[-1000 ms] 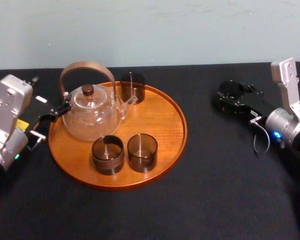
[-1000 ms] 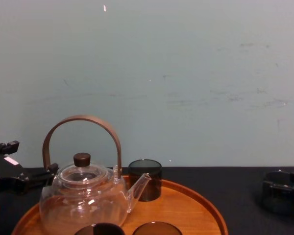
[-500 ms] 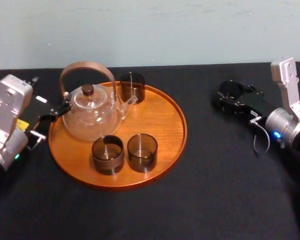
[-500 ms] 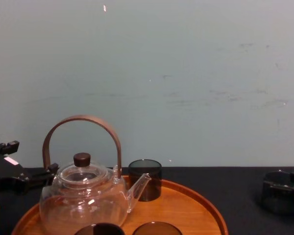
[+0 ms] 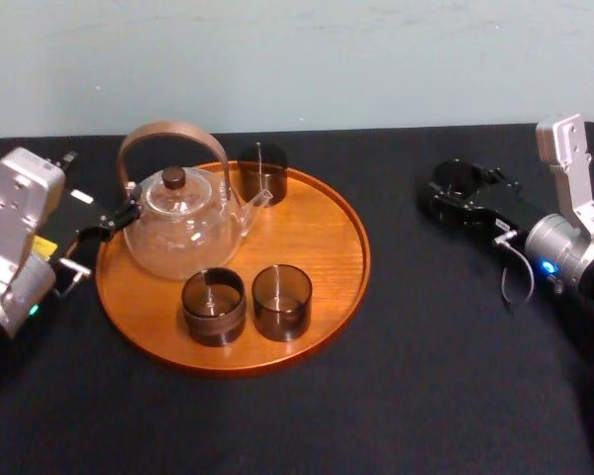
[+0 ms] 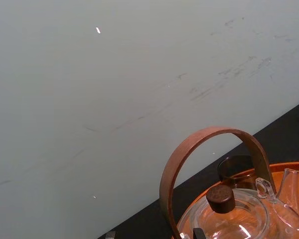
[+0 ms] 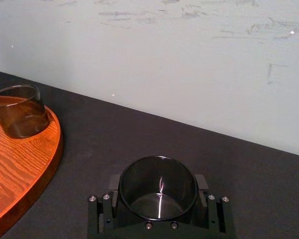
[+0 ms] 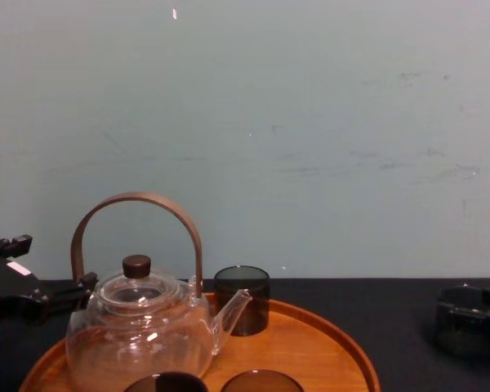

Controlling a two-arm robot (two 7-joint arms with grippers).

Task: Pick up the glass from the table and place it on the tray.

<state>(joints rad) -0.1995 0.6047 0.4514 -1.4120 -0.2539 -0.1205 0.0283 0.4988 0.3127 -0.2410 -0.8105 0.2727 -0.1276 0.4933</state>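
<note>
No words, numbers or brand names can be read anywhere. A small white sticker [image 5: 81,197] sits on the black part just behind the left gripper [image 5: 104,230]. A small yellow sticker [image 5: 45,246] sits farther back on the same arm. Any print on these two stickers is too small to make out.

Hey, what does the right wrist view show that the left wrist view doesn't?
Particular to the right wrist view: a dark smoked glass cup, held in the right hand. Particular to the left wrist view: the clear glass teapot with its arched brown wooden handle. Shared: the round orange-brown wooden tray, the second dark glass cup at its far edge, the matte black table and the pale wall.
</note>
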